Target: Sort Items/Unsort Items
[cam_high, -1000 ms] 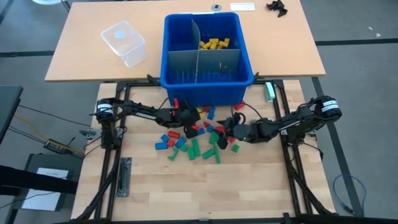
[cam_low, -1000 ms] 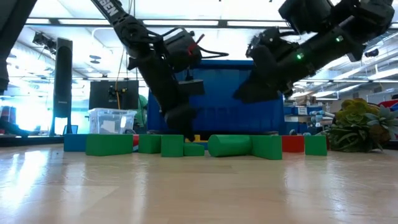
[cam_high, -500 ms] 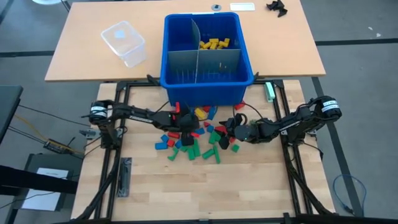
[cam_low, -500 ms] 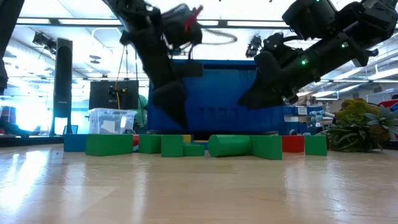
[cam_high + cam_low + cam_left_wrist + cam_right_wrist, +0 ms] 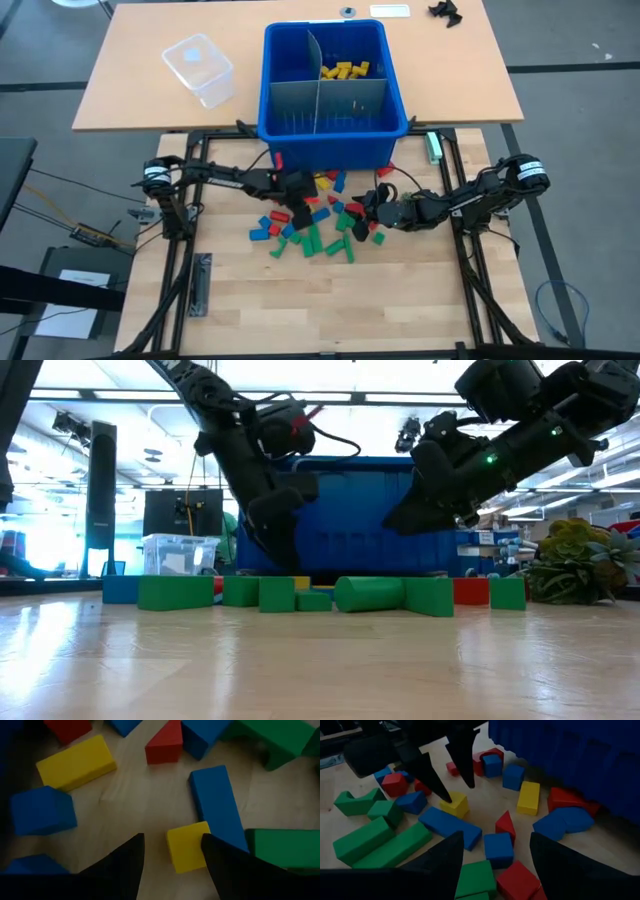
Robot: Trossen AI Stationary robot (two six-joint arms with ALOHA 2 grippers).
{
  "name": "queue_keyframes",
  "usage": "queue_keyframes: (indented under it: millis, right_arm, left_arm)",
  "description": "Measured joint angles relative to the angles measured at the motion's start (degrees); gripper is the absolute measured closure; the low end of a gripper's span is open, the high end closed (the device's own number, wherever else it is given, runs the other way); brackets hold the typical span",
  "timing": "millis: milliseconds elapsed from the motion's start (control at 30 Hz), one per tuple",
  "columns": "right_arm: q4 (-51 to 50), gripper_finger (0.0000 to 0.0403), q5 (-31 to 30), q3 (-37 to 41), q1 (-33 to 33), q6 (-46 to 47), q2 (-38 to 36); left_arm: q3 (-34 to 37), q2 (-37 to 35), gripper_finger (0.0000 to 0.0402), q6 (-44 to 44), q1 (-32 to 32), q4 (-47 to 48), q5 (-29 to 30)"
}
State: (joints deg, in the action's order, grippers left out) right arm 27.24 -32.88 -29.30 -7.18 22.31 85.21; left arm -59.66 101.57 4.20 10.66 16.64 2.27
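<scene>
My left gripper (image 5: 172, 851) hangs spread over a small yellow cube (image 5: 187, 846), 1 finger on each side of it and neither pressing on it, so nothing is grasped yet. I am set this way because the cube is the loose yellow piece nearest me, and the yellow blocks already sorted (image 5: 345, 70) lie in 1 compartment of the blue bin (image 5: 335, 143) just beyond my fingertips. A long blue block (image 5: 216, 806) lies right against the cube on one side, beside my finger there, so I judge the close will be tight and may nudge that block. Another yellow brick (image 5: 76, 762) and a red wedge (image 5: 164, 746) lie farther ahead of me.

My right gripper (image 5: 492, 851) waits spread and empty on the far side of the pile, above a blue cube (image 5: 498, 848) and a green block (image 5: 476, 878), looking across at my left fingers (image 5: 432, 772). The rest of the items (image 5: 310, 235) lie scattered on the table (image 5: 330, 310) below both grippers.
</scene>
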Motion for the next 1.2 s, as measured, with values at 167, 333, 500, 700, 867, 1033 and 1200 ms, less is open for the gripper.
queue_keyframes:
  millis: [167,333,500,700,867,1033,1200]
  right_arm:
    - [0.0,0.0174,0.0,0.0,0.0,0.0,0.0]
    - [0.0,0.0174,0.0,0.0,0.0,0.0,0.0]
    - [0.0,0.0174,0.0,0.0,0.0,0.0,0.0]
    - [0.0,0.0174,0.0,0.0,0.0,0.0,0.0]
    - [0.0,0.0174,0.0,0.0,0.0,0.0,0.0]
    - [0.0,0.0174,0.0,0.0,0.0,0.0,0.0]
    - [0.0,0.0174,0.0,0.0,0.0,0.0,0.0]
  left_arm:
    - [0.9,0.0,0.0190,2.0,0.0,-2.2,-0.7]
    - [-1.1,0.0,0.0190,2.8,-0.3,-0.1,-0.9]
    - [-2.3,-0.1,0.0191,5.3,-1.0,1.5,-1.1]
    - [0.9,-0.1,0.0191,5.6,-2.1,-0.1,1.5]
    - [4.4,0.1,0.0191,7.2,-1.9,-6.4,0.9]
    - [5.4,0.1,0.0191,6.2,-1.9,-10.0,1.6]
    - [5.4,0.5,0.0197,0.2,-1.7,-11.4,2.5]
